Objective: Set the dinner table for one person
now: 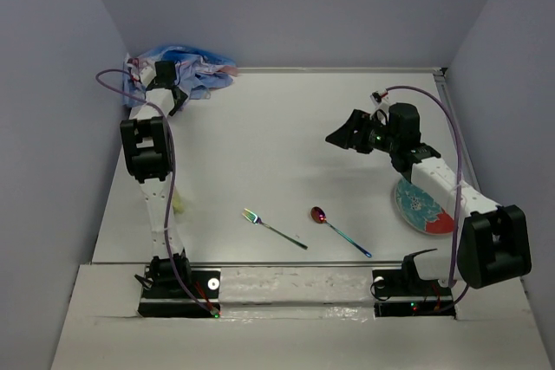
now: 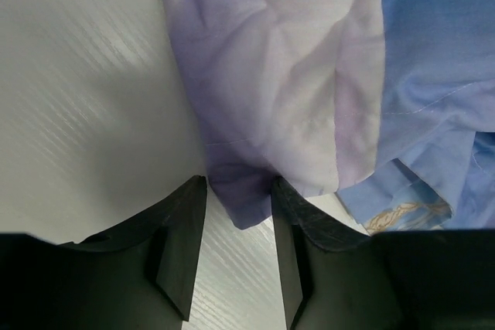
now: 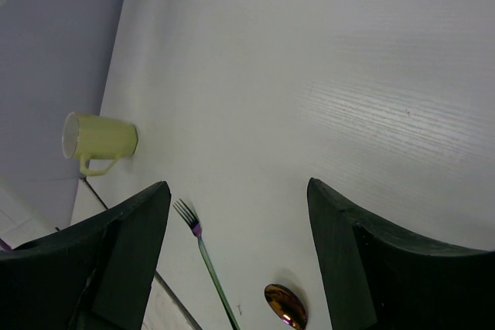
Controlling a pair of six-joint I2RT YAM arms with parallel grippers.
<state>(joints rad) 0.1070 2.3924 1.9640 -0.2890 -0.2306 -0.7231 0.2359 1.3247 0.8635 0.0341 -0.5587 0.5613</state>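
The off-white dinner table (image 1: 286, 145) fills the top view. A crumpled blue cloth placemat (image 1: 198, 68) lies in its far left corner. My left gripper (image 1: 176, 101) is at the cloth's near edge. In the left wrist view it (image 2: 238, 183) is open, with a corner of the cloth (image 2: 309, 75) lying between its fingertips. My right gripper (image 1: 340, 138) hangs open and empty above the right middle of the table; it also shows in the right wrist view (image 3: 236, 187). A fork (image 1: 273, 228) and a spoon (image 1: 338, 229) lie near the front edge.
A patterned plate (image 1: 422, 207) lies at the right, partly under my right arm. A pale yellow mug (image 3: 100, 140) stands upright at the left, mostly hidden behind my left arm in the top view (image 1: 179, 205). Grey walls close in three sides.
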